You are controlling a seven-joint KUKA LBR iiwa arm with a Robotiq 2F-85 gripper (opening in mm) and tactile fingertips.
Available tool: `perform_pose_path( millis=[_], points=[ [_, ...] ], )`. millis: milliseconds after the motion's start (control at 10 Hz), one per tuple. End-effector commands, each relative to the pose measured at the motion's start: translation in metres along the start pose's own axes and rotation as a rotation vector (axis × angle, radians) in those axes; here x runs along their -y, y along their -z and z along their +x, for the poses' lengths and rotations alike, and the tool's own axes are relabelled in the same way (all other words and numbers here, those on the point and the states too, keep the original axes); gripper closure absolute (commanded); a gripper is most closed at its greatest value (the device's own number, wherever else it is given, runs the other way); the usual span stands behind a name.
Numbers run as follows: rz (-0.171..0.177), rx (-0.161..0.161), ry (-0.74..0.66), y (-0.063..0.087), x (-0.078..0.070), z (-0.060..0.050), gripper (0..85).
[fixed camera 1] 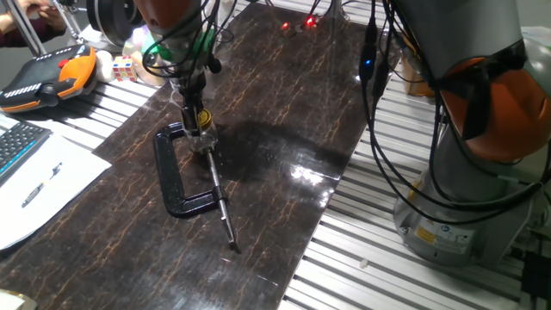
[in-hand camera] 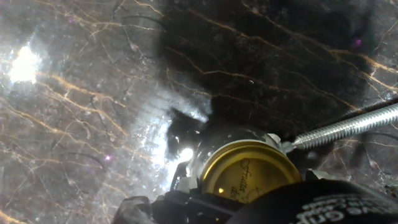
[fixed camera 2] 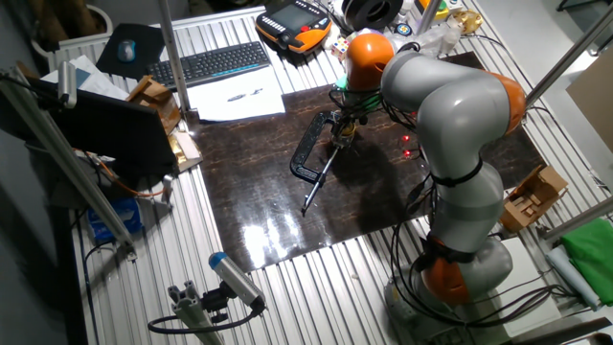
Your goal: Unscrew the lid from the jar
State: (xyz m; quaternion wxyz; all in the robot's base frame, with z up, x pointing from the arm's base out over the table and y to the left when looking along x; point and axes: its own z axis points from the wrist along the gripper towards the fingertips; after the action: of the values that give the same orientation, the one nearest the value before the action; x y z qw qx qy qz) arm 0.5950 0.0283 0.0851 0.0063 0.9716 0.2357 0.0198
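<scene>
The small clear glass jar (fixed camera 1: pixel 203 138) stands on the dark marbled table (fixed camera 1: pixel 284 129), right beside the screw of a black C-clamp (fixed camera 1: pixel 176 176). Its gold-yellow lid (fixed camera 1: pixel 204 116) sits on top of it. My gripper (fixed camera 1: pixel 199 119) comes down from above, with its fingers open over the lid. In the hand view the lid (in-hand camera: pixel 245 174) fills the lower middle, with the glass shoulder of the jar (in-hand camera: pixel 208 149) around it. The black fingers (in-hand camera: pixel 323 202) cover the lid's near edge. The clamp's threaded screw (in-hand camera: pixel 348 129) ends at the jar's right side. In the other fixed view the gripper (fixed camera 2: pixel 343 129) partly hides the jar.
The clamp's long screw rod (fixed camera 1: pixel 222 202) runs toward the table's front. An orange teach pendant (fixed camera 1: pixel 47 77), a keyboard (fixed camera 1: pixel 17 142) and a sheet of paper (fixed camera 1: pixel 43 185) lie to the left. The robot base (fixed camera 1: pixel 465 189) and cables stand to the right.
</scene>
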Motion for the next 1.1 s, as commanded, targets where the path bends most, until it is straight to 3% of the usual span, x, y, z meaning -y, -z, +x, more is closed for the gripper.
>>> perform_pose_path(
  millis=[0,700,1000],
  points=[
    [0.000,0.000,0.000,-0.0004,-0.0001,-0.0002,0.0],
    [-0.006,-0.009,-0.004,-0.0008,-0.0004,-0.0004,0.3],
    [-0.005,-0.013,0.008,-0.0008,-0.0003,-0.0004,7.3]
  ],
)
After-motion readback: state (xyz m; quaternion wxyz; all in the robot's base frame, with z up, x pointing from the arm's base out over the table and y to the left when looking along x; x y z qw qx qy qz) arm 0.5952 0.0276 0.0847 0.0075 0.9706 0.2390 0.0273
